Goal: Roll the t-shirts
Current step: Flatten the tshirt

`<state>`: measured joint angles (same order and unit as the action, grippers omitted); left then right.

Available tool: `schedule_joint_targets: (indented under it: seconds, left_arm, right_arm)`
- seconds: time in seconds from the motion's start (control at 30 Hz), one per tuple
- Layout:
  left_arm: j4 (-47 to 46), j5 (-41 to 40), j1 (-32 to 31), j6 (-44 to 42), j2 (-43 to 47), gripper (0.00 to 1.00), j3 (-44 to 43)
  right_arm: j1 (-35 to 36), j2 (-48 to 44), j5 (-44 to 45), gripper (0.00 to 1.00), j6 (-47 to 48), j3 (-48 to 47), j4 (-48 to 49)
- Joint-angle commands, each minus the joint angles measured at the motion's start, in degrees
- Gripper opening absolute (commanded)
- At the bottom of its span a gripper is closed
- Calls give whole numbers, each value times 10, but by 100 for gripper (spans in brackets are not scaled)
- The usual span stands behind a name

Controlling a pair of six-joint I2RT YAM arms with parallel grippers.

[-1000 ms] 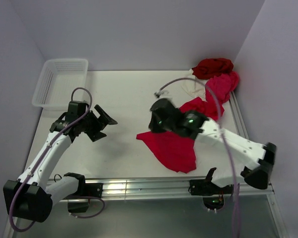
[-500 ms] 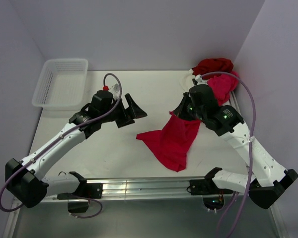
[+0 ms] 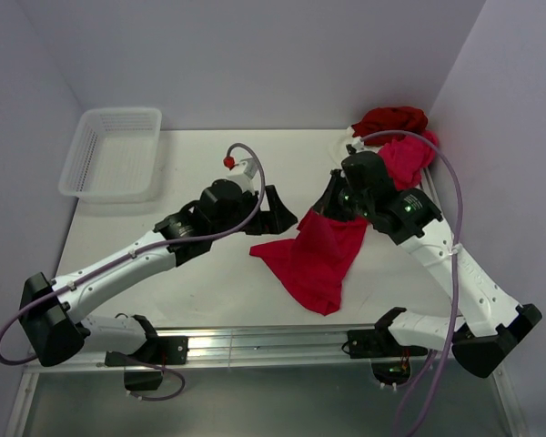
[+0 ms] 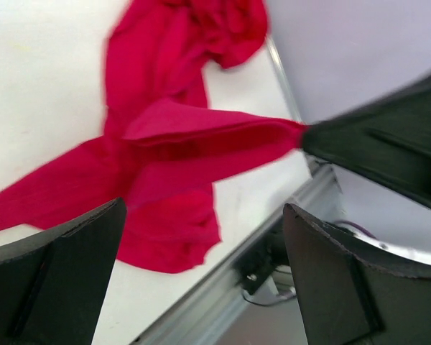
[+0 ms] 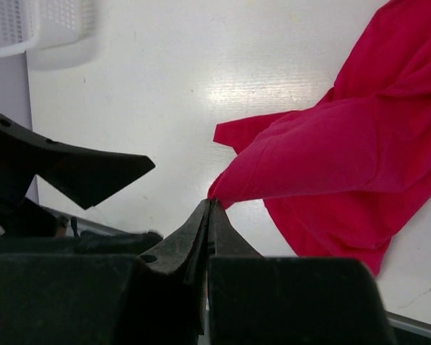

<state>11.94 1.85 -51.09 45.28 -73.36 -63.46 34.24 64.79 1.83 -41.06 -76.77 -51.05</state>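
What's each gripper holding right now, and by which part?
The right gripper pinches the crimson t-shirt by a raised fold; left gripper is open, holding nothing.

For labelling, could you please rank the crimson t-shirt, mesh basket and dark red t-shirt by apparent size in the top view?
1-2. mesh basket and crimson t-shirt: too alike to rank.
3. dark red t-shirt.

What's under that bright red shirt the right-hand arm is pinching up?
The right gripper pinches a fold of the crimson shirt up off the white table. Beneath the fold show only more of that shirt and bare table; whatever its flat part covers is hidden.
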Motion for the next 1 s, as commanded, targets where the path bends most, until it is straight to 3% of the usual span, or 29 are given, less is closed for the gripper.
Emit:
schedule_joint_targets:
  seconds: [0.0, 0.1, 0.2, 0.3, 0.47, 0.6, 0.73, 0.97]
  left_arm:
    - [6, -71, 4, 7, 21, 96, 21]
    - [-4, -57, 29, 67, 52, 96, 78]
    - [-40, 9, 93, 118, 77, 97, 143]
    - [-14, 10, 116, 116, 56, 97, 134]
    - [3, 43, 115, 105, -5, 96, 80]
    - [-6, 31, 93, 92, -3, 96, 50]
    - [33, 14, 90, 82, -6, 97, 19]
    - [58, 25, 91, 103, -39, 98, 38]
  right_arm:
    - [-2, 1, 11, 0, -2, -43, -2]
    - [-2, -46, 114, 0, -39, -59, -20]
    - [-23, -111, 183, 0, -67, -58, -21]
    - [-59, -142, 232, 0, -106, -72, -115]
    - [-90, -215, 239, 0, -110, -20, -124]
    - [-91, -219, 220, 0, -105, -14, -115]
    - [-91, -219, 213, 0, -91, -31, -99]
    - [-92, -175, 184, 0, -34, -113, -94]
